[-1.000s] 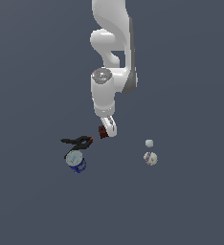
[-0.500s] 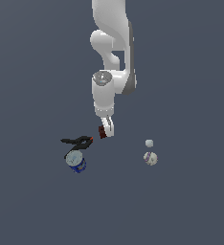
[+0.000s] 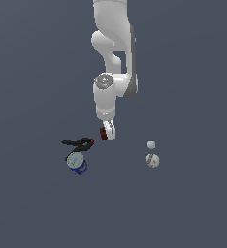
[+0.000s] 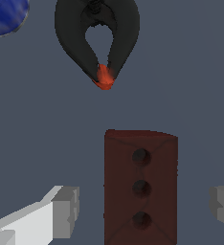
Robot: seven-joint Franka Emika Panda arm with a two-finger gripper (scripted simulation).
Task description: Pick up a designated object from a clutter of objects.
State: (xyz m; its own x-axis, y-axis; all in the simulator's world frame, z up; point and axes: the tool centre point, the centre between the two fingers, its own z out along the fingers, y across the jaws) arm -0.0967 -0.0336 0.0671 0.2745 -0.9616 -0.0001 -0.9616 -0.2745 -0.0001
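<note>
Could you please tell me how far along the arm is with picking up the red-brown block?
Done: the gripper is just above the red-brown block, apart from the clamp and blue can. In hand: the wrist view shows the block between the fingers, with gaps on both sides, so the gripper is open. Left: lower further, close on the block and lift it; whether it rests on the ground is unclear.

Red-brown three-holed block [image 4: 140,189] beside clamp [image 4: 97,38]
</note>
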